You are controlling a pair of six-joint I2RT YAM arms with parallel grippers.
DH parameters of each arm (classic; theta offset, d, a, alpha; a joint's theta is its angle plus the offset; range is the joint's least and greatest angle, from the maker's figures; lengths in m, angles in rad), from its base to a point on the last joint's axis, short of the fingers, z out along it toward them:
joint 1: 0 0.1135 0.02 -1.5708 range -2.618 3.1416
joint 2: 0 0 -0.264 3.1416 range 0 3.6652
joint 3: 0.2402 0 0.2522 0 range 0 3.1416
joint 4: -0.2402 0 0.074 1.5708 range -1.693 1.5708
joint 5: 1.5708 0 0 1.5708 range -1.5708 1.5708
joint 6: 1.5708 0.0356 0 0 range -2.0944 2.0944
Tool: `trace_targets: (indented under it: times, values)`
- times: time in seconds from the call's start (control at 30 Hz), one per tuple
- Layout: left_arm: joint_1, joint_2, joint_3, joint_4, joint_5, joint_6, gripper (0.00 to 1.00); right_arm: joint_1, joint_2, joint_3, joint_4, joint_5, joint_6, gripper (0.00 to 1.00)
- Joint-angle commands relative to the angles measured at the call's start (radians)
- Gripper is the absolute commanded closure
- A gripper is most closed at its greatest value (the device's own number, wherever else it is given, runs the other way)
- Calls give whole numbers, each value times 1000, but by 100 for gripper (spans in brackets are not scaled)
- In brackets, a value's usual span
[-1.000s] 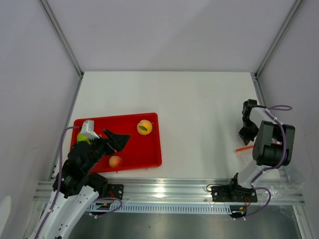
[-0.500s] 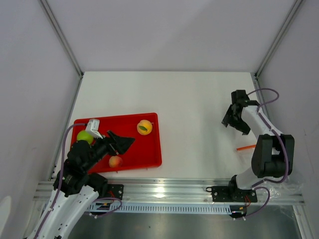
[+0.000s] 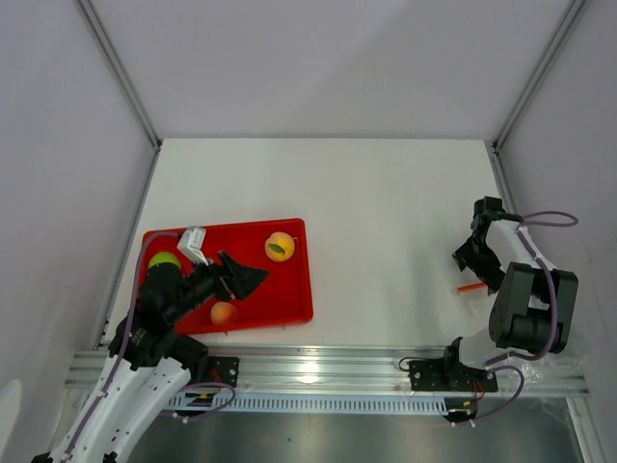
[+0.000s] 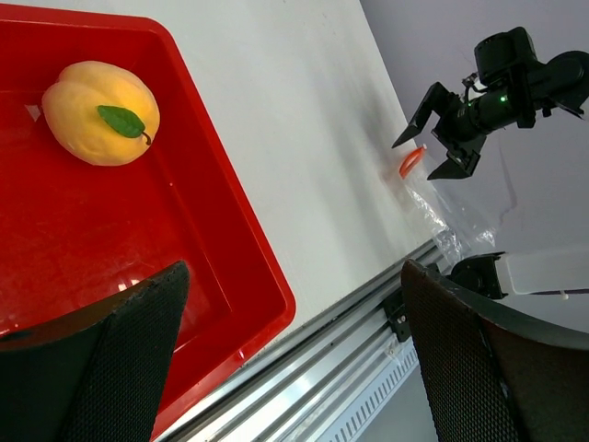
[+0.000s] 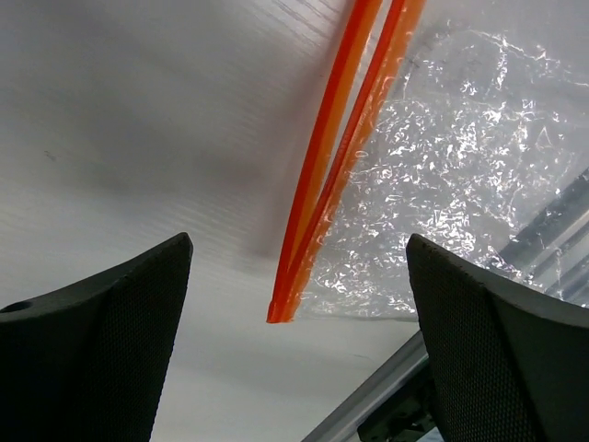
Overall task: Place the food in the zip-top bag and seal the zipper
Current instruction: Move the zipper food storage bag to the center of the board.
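The right claw point(image 3: 469, 258) gapes empty just over the zipper point(image 5: 342, 138) end — the left claw point(image 3: 247, 281), also spread wide, hangs above the red tray point(image 4: 241, 241), yellow-orange fruit point(image 4: 99, 112) just ahead.

Left tool point(image 3: 251, 281) spread wide, empty; right tool point(image 3: 469, 263) spread wide, pointing down.
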State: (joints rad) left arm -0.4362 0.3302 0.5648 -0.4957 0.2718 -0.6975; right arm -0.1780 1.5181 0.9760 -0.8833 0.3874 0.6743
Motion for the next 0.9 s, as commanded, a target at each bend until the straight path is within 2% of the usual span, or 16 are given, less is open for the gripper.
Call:
trace_targets:
  times: [0.0, 0.23, 0.4, 0.43, 0.47, 0.53, 0.57, 0.63, 0.67, 0.77, 0.87]
  values:
    - [-1, 9, 23, 16, 44, 24, 3, -24, -47, -40, 27, 35, 45, 1]
    - [-1, 13, -23, 66, 78, -14, 4, -138, -59, -170, 145, -117, 11, 4]
    - [-1, 36, 7, 56, 92, -10, 5, -137, -65, -229, 243, -173, 4, 16]
    - [-1, 38, 7, 51, 90, -8, 5, -133, -71, -240, 259, -179, 4, 19]
    - [-1, 36, 12, 46, 87, -8, 5, -132, -81, -267, 294, -189, 4, 29]
    - [-1, 32, 10, 45, 86, -8, 5, -120, -116, -296, 331, -219, 5, 40]
    - [-1, 30, 10, 45, 83, -10, 6, -112, -125, -310, 360, -226, 4, 55]
    - [-1, 27, 12, 43, 79, -13, 6, -94, -144, -344, 388, -248, 2, 70]
    - [-1, 24, 7, 43, 79, -14, 6, -87, -145, -353, 415, -258, -2, 83]
    - [-1, 23, 6, 34, 75, -13, 6, -58, -138, -384, 472, -300, -8, 100]
    - [-1, 20, 6, 25, 75, -11, 7, 12, -142, -395, 529, -355, -21, 100]
